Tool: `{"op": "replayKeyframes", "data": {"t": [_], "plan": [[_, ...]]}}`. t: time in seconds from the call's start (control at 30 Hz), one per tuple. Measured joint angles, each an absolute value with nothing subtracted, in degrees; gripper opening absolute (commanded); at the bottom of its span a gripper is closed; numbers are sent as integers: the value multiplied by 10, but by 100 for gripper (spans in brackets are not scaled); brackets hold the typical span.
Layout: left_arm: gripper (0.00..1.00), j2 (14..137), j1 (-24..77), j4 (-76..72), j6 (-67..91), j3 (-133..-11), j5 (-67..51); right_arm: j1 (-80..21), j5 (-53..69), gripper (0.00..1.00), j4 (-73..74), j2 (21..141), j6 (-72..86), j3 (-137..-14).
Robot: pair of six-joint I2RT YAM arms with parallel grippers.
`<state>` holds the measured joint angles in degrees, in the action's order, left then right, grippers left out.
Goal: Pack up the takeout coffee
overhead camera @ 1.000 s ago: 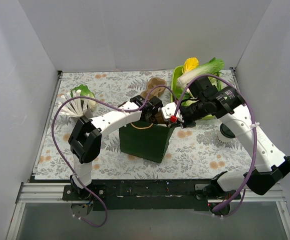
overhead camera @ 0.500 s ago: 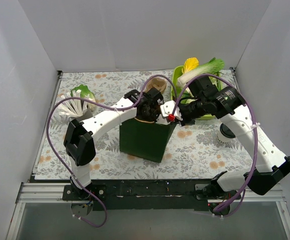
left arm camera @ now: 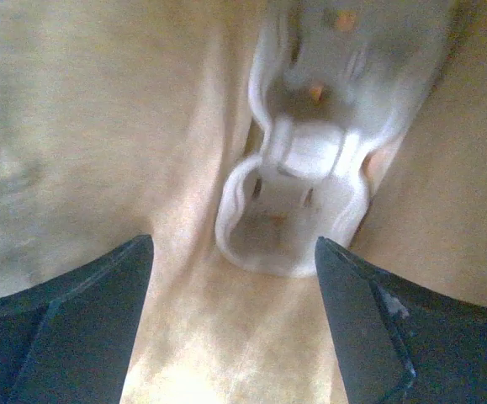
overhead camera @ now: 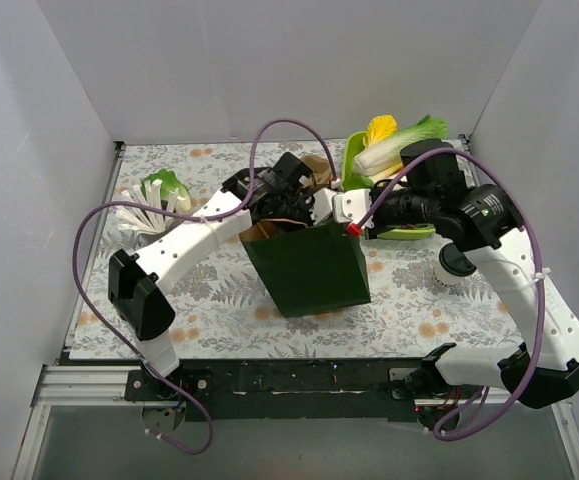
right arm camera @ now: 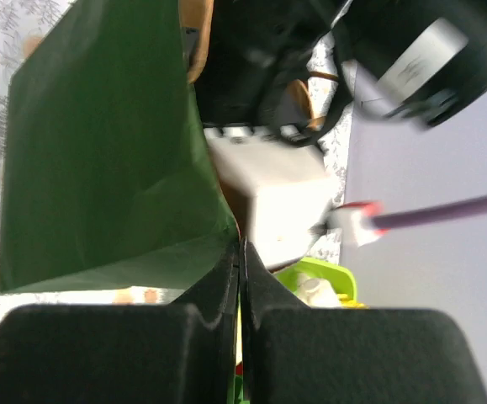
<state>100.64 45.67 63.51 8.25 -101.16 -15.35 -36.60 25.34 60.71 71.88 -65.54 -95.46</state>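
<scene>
The takeout coffee [overhead camera: 454, 266], a white cup with a black lid, stands on the mat at the right, partly behind my right arm. A dark green paper bag [overhead camera: 309, 272] stands tilted in the middle. My right gripper [overhead camera: 347, 228] is shut on the bag's upper right rim; in the right wrist view the fingertips pinch the edge of the green paper [right arm camera: 100, 151]. My left gripper [overhead camera: 287, 208] is at the bag's mouth. In the left wrist view it [left arm camera: 233, 252] is open and empty over the tan inside of the bag, with a blurred white loop-shaped piece [left arm camera: 298, 215] ahead.
A brown cardboard carrier [overhead camera: 316, 165] lies behind the bag, mostly hidden by my left arm. A grey cup of white utensils [overhead camera: 152, 215] stands at the left. A green tray [overhead camera: 354, 160] of vegetables is at the back right. White walls close in three sides.
The bag has tipped and shifted right, its rim raised by my right gripper. My left gripper has risen toward the bag's mouth.
</scene>
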Motion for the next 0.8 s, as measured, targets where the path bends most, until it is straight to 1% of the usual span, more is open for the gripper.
{"op": "replayKeyframes", "data": {"t": [0.07,0.17,0.33,0.4,0.43,0.47,0.5,0.53,0.57,0.67,0.73,0.8], "plan": [[80,987,450,599,122,-1011,-178,-366,251,1,591,708,-650,-952],[80,932,442,510,171,-1012,-210,-369,250,1,630,697,-644,-902],[80,846,443,430,208,-1006,-215,-370,243,1,666,718,-633,-856],[80,823,443,403,218,-989,-215,-370,242,6,670,717,-629,-855],[80,819,443,396,223,-984,-213,-370,241,10,671,715,-625,-855],[80,817,443,385,233,-978,-207,-370,241,27,671,714,-622,-855],[80,817,443,380,240,-976,-202,-370,241,37,671,712,-616,-856],[80,818,443,372,250,-974,-193,-370,241,43,671,711,-608,-859],[80,818,443,366,260,-974,-182,-370,241,54,670,710,-598,-863],[81,816,443,343,280,-975,-148,-370,244,66,658,708,-559,-886],[83,813,443,328,282,-980,-120,-370,248,68,632,702,-528,-900],[85,808,443,307,278,-984,-87,-370,253,69,601,696,-497,-912]]}}
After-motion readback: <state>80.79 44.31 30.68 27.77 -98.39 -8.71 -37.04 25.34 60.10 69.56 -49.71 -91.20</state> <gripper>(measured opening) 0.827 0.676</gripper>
